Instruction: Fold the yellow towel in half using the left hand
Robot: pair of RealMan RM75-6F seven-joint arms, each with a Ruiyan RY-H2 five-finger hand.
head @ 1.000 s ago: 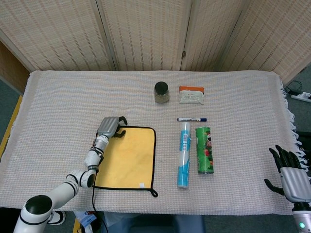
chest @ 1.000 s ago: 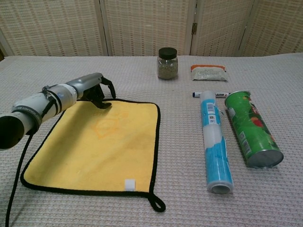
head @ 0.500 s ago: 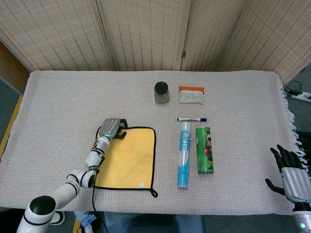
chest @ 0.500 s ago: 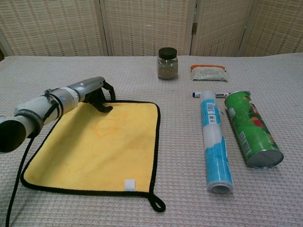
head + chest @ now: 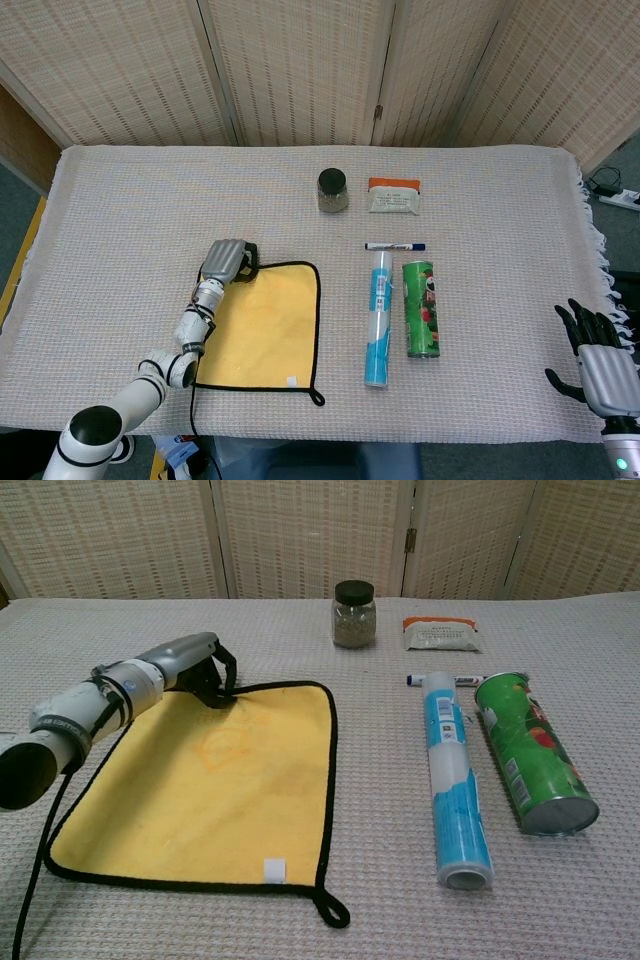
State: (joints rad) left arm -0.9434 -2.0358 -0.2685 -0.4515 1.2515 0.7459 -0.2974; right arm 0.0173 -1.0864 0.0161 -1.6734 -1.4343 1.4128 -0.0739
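The yellow towel (image 5: pixel 268 320) (image 5: pixel 220 780) with a black border lies spread flat on the table's near left part. My left hand (image 5: pixel 228 262) (image 5: pixel 190 667) sits at its far left corner, fingers curled down and pinching the far edge. The towel's far edge near the hand is slightly raised off the cloth. My right hand (image 5: pixel 600 365) hangs off the table's near right edge, fingers apart and holding nothing; only the head view shows it.
Right of the towel lie a blue-and-white tube (image 5: pixel 377 318) (image 5: pixel 452 780) and a green can (image 5: pixel 420 308) (image 5: pixel 530 750), side by side. Beyond them are a marker (image 5: pixel 395 246), a glass jar (image 5: pixel 333 190) (image 5: pixel 354 613) and a white packet (image 5: pixel 393 195).
The left hand's fingers have curled in onto the towel's far edge, and that edge has lifted and shifted a little. The right hand has stayed in place.
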